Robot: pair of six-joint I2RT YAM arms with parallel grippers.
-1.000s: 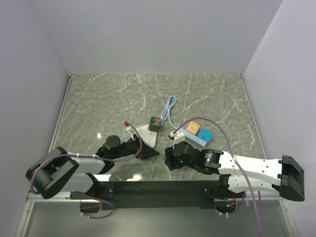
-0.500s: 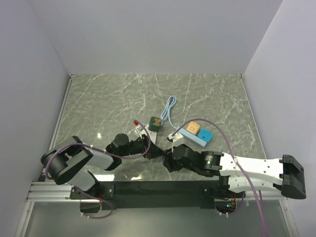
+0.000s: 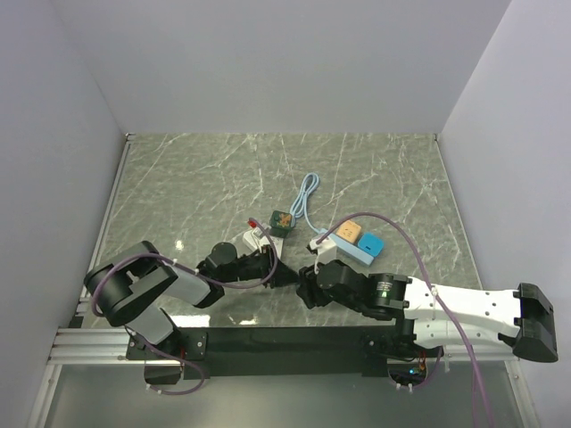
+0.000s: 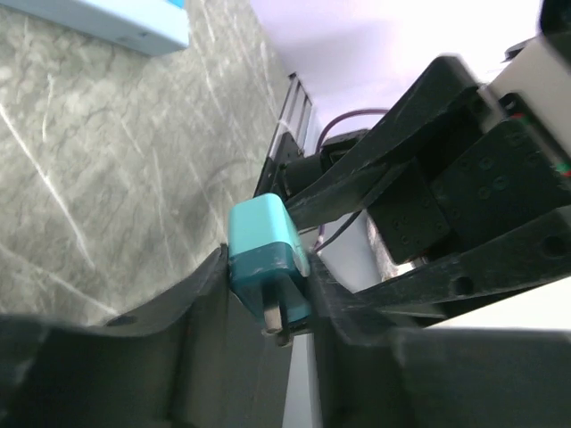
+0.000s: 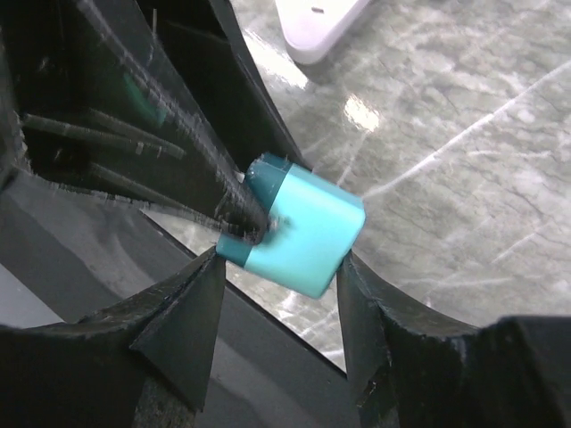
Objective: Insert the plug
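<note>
Wall [image 3: 53,134] on far left meets table [image 3: 178,178] along a pale rail [image 3: 114,192], w/ wide open marble between it and the clutter. Left gripper [image 3: 278,273] is up in the air by the near edge, clamped on teal plug [image 4: 266,259]. Left wrist cam shows its fingers [image 4: 201,308] pressed to both sides of the plug body, plug poking past the tips. Just behind it are a white block [image 3: 257,238] w/ red tip and a green cube [image 3: 281,220], w/ a blue cable [image 3: 309,194] looped further back. Right gripper [image 3: 306,283] is nose to nose w/ the left one, almost no gap. On right wrist cam the plug sits between its fingers [image 5: 183,308], jaws spread abt plug width; the right pad looks to touch, but can't tell if it's actually squeezing. Light-blue power strip [image 3: 354,248] lies just behind the right gripper, apart from the plug, w/ an orange cube [image 3: 348,232] and a blue cube [image 3: 371,242] on it. Right of the strip, open marble runs to the right wall [image 3: 517,134]
</note>
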